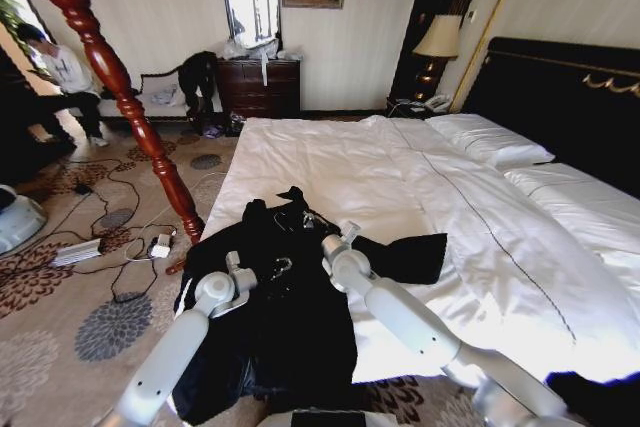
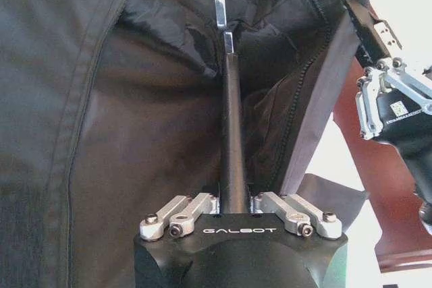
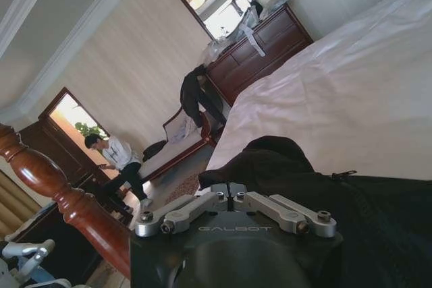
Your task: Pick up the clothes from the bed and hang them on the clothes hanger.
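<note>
I'm seeing both arms reaching forward at lower centre of the head view. Left gripper (image 1: 244, 277) and right gripper (image 1: 341, 238) are sitting over the coat (image 1: 285, 337), lying on the bed (image 1: 330, 162) edge. Left fingers are nearly closed, right fingers shut. Hanger (image 1: 110, 72) is leaning at upper left, top cut off.

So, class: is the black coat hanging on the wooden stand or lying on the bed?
Lying on the bed. The coat sprawls over the duvet's near corner, beside the stand, not on it.
</note>
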Tool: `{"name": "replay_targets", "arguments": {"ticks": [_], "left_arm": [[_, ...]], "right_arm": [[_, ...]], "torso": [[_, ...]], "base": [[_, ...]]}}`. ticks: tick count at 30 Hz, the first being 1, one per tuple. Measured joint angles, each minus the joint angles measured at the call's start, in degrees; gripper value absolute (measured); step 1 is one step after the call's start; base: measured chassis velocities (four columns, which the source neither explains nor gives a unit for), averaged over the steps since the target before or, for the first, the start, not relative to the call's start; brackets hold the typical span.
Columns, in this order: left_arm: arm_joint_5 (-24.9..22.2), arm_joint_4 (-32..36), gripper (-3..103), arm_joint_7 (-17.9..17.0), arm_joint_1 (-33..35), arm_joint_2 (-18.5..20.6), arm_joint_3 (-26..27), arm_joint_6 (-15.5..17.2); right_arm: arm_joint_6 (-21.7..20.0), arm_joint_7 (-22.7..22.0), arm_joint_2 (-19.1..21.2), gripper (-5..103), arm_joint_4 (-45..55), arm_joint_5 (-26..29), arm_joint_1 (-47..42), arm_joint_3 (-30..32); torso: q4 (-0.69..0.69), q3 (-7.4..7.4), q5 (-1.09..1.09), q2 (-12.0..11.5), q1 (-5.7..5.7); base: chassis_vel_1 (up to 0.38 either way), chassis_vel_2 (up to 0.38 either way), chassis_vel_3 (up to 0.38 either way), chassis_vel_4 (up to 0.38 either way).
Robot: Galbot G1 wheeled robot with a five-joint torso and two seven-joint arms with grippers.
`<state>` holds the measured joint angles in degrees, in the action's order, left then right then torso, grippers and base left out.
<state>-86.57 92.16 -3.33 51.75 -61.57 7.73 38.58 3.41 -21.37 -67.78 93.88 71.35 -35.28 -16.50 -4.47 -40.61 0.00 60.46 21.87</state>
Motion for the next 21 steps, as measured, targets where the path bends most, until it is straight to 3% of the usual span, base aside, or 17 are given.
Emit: {"name": "replay_targets", "arguments": {"ticks": [8, 16, 21], "left_arm": [[3.4, 0.8, 18, 3.2, -1.7, 2.8, -2.9, 0.5], [-0.3, 5.9, 18, 5.4, 2.6, 6.8, -2.1, 3.0], [-0.6, 5.1, 18, 6.4, 2.2, 6.2, -1.8, 3.6]], "right_arm": [[0.2, 0.1, -1.4, 0, -1.1, -1.2, -0.2, -0.4], [0.4, 0.5, -2.2, 0, -2.8, -1.8, 0.3, 1.5], [0.4, 0.5, -2.2, 0, -2.7, -1.9, 0.0, 1.8]], "torso": [[-0.01, 0.0, 0.0, 0.0, 0.01], [0.01, 0.0, 0.0, 0.0, 0.01], [0.01, 0.0, 0.0, 0.0, 0.01]], "base": [[0.0, 0.0, 0.0, 0.0], [0.0, 0.0, 0.0, 0.0], [0.0, 0.0, 0.0, 0.0]]}}
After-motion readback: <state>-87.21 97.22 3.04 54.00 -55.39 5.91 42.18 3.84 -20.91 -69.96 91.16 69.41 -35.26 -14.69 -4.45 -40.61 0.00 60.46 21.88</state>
